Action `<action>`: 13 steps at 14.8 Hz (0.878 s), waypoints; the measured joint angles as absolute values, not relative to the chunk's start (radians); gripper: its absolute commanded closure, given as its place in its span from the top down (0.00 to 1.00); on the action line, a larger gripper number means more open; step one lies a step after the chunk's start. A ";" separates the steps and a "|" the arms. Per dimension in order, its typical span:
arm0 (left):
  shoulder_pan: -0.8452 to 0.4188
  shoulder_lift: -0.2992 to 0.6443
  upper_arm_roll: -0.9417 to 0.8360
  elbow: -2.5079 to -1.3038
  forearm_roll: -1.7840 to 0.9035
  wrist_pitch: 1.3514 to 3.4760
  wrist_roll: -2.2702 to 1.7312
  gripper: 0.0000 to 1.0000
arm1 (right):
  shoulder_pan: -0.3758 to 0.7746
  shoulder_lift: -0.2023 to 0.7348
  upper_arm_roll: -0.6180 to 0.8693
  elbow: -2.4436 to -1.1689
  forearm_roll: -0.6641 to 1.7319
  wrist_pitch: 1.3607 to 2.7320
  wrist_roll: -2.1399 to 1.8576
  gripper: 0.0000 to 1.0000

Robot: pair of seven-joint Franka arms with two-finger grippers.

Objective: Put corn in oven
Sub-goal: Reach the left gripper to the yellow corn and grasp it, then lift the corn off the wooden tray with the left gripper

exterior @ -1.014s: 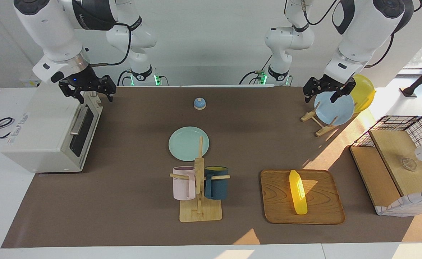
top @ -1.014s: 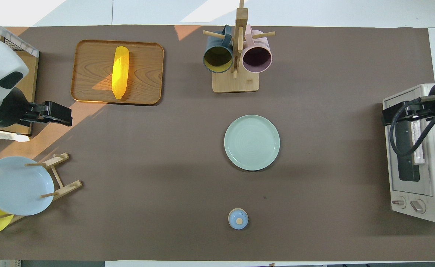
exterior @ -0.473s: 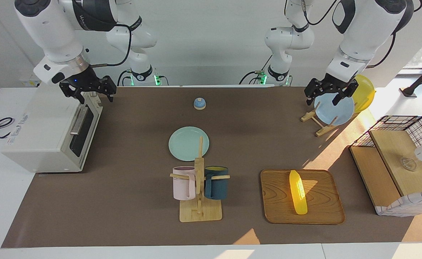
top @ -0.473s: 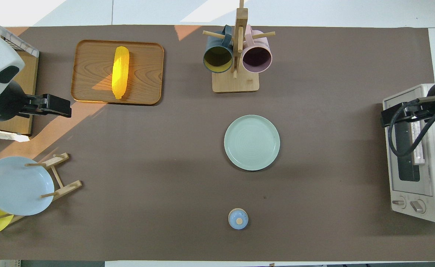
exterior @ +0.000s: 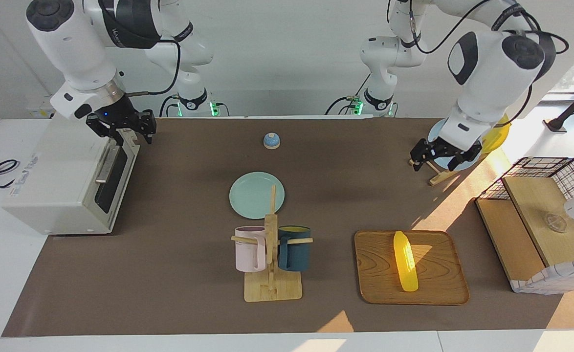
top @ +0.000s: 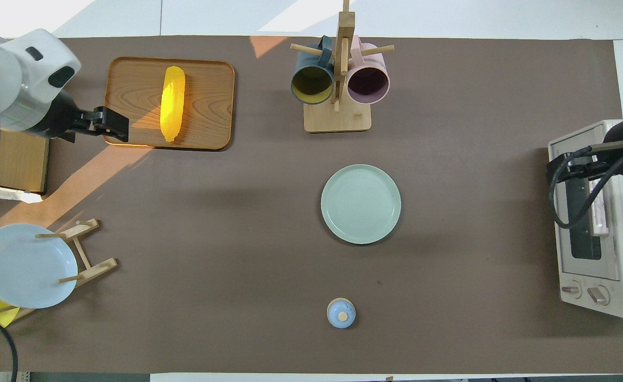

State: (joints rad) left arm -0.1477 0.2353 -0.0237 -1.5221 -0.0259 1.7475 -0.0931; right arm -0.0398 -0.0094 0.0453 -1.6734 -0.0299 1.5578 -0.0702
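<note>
The yellow corn (exterior: 405,261) lies on a wooden tray (exterior: 443,288) toward the left arm's end of the table; it also shows in the overhead view (top: 172,103) on the tray (top: 210,106). My left gripper (exterior: 440,156) is open and empty in the air, over the mat between the plate rack and the tray; in the overhead view it (top: 111,123) overlaps the tray's edge. The white oven (exterior: 57,181) stands at the right arm's end with its door closed (top: 593,286). My right gripper (exterior: 126,131) is open and empty over the oven's top front edge (top: 563,172).
A mug rack (exterior: 271,288) with a pink and a dark blue mug stands beside the tray. A pale green plate (exterior: 256,194) and a small blue bell (exterior: 271,141) lie mid-table. A plate rack with a blue plate (top: 25,265) and a wire-and-wood shelf (exterior: 541,220) stand at the left arm's end.
My left gripper has come down and moved toward the tray with the corn. My right gripper has shifted slightly over the oven's top edge.
</note>
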 measured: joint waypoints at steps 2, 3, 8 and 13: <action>-0.148 0.359 -0.024 -1.464 -0.026 1.825 -0.092 1.00 | -0.083 -0.027 0.045 -1.727 -0.030 1.624 -0.070 0.00; -0.148 0.408 -0.024 -1.448 -0.026 1.869 -0.091 1.00 | -0.118 -0.037 0.044 -1.769 -0.030 1.681 -0.073 0.00; -0.167 0.638 -0.030 -1.353 -0.026 2.078 -0.030 1.00 | -0.201 -0.080 0.039 -1.933 -0.030 1.799 -0.082 0.00; -0.175 0.686 -0.029 -1.347 -0.025 2.169 0.039 1.00 | -0.210 -0.090 0.039 -2.008 -0.030 1.877 -0.082 0.00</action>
